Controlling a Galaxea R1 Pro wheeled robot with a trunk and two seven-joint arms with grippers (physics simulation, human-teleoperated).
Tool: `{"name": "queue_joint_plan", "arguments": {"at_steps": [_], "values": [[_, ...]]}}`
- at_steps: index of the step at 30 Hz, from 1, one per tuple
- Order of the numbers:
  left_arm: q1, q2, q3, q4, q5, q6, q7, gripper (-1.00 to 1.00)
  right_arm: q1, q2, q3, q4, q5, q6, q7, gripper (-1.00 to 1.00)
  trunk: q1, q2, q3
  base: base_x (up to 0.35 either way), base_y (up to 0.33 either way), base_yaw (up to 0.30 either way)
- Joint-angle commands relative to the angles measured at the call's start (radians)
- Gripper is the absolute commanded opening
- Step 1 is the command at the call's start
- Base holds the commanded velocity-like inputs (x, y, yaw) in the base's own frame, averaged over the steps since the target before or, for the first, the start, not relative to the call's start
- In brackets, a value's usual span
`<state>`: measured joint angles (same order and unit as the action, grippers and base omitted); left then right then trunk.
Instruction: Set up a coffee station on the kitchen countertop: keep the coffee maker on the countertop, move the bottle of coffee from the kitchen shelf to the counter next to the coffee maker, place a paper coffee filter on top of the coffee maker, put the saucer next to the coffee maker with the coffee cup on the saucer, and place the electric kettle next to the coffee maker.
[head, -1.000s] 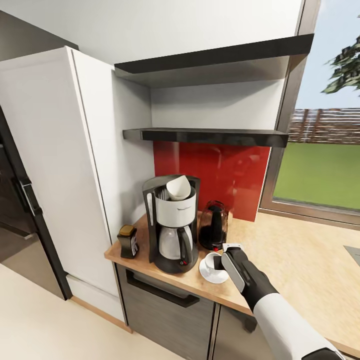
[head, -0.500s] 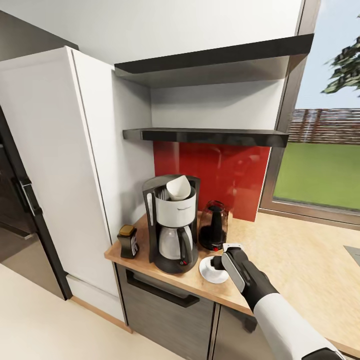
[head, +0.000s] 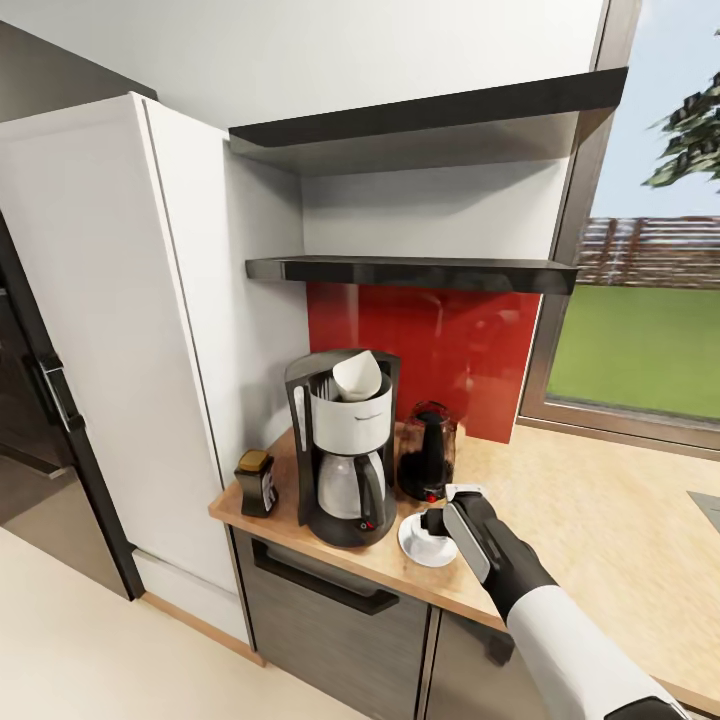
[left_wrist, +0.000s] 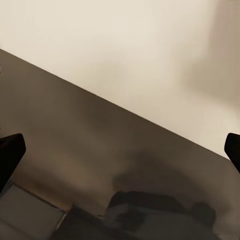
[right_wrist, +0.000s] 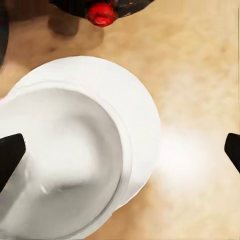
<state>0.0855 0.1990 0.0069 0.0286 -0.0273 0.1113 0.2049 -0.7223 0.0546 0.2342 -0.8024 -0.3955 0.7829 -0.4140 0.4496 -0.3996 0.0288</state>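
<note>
Head view: light-wood kitchen countertop (head: 560, 520), red backsplash (head: 440, 350), two black shelves. One each: coffee maker (head: 345, 450) with paper coffee filter (head: 357, 375) on top, bottle of coffee (head: 256, 481), electric kettle (head: 427, 453), saucer (head: 425, 547). Right gripper (head: 447, 513) reached low over the saucer.

Left wrist: left gripper's fingertips (left_wrist: 11, 152) spread, nothing between.

Right wrist: coffee cup (right_wrist: 60, 160) sat on saucer; fingers wide apart, released.
</note>
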Motion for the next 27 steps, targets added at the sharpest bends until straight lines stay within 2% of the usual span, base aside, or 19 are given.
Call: {"name": "queue_joint_plan", "arguments": {"at_steps": [1,3,6,14,17,23,27], "values": [[0.000,0.000,0.001,-0.001,-0.003,0.004,0.002,1.00,0.000,-0.001,0.002,-0.036,-0.010,0.002,-0.010,1.00,0.000,0.000,0.000,0.000,0.000,0.000],[0.000,0.000,0.001,-0.001,-0.002,0.003,0.003,1.00,0.000,-0.002,0.002,-0.136,-0.010,0.002,-0.011,1.00,0.000,0.000,0.000,0.000,0.000,0.000],[0.000,-0.001,0.003,-0.001,-0.002,0.002,0.003,1.00,0.000,-0.002,0.002,-0.178,-0.010,0.002,-0.011,1.00,0.000,0.000,0.000,0.000,0.000,0.000],[0.000,-0.002,0.004,-0.003,-0.002,0.002,0.004,1.00,0.000,-0.002,0.002,-0.193,-0.010,0.003,-0.011,1.00,0.000,0.000,0.000,-0.010,0.000,0.000],[-0.002,-0.003,0.004,-0.008,-0.002,0.002,0.003,1.00,0.000,-0.002,0.002,-0.194,-0.010,0.003,-0.011,1.00,0.000,0.000,0.000,-0.196,0.000,0.000],[-0.003,-0.003,0.004,-0.074,-0.001,0.002,0.001,1.00,0.000,-0.001,0.005,-0.197,-0.010,0.003,-0.009,1.00,0.000,0.000,0.000,-0.310,0.000,0.000],[-0.003,-0.003,0.005,-0.136,0.000,-0.002,-0.002,1.00,0.000,-0.001,0.009,-0.234,-0.009,0.001,-0.009,1.00,0.000,0.000,0.001,-0.289,0.000,0.000]]}}
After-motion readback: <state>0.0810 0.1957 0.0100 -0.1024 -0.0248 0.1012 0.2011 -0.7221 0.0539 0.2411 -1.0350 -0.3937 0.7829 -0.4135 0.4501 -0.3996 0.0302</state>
